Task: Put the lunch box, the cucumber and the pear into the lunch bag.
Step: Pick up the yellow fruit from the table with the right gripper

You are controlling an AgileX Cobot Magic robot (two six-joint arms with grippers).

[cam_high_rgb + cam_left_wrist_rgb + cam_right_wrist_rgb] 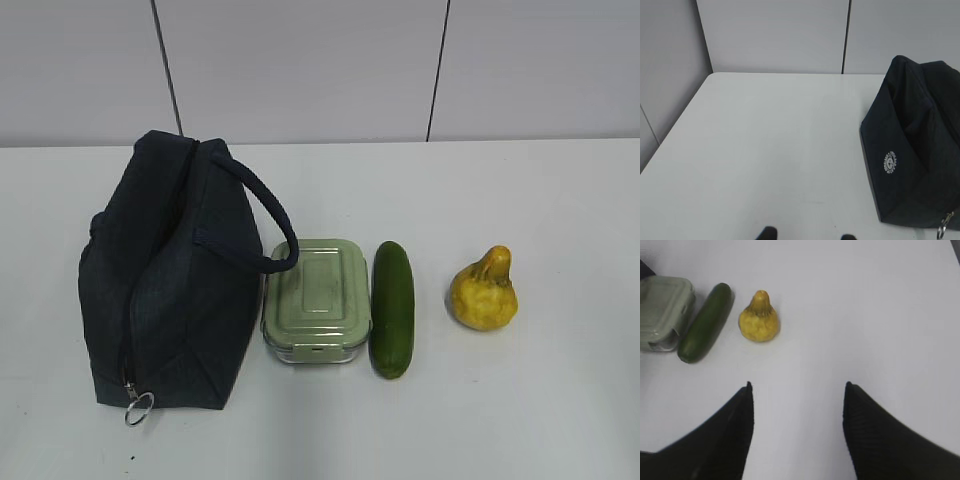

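Observation:
The navy lunch bag [170, 280] stands at the left of the white table, its zipper open, with a silver ring pull [139, 407] at its front; it also shows in the left wrist view [915, 155]. The green-lidded lunch box [316, 298] lies right of the bag, then the cucumber [392, 308], then the yellow pear [483, 292]. The right wrist view shows the lunch box [662, 312], cucumber [706, 322] and pear [759, 319] ahead and to the left. My right gripper [797, 386] is open and empty. My left gripper [807, 236] is open and empty, left of the bag. Neither arm shows in the exterior view.
A grey panelled wall [320, 70] stands behind the table. The table's left edge [675, 125] shows in the left wrist view, with bare tabletop [780, 140] between it and the bag. Bare tabletop [880, 315] lies right of the pear.

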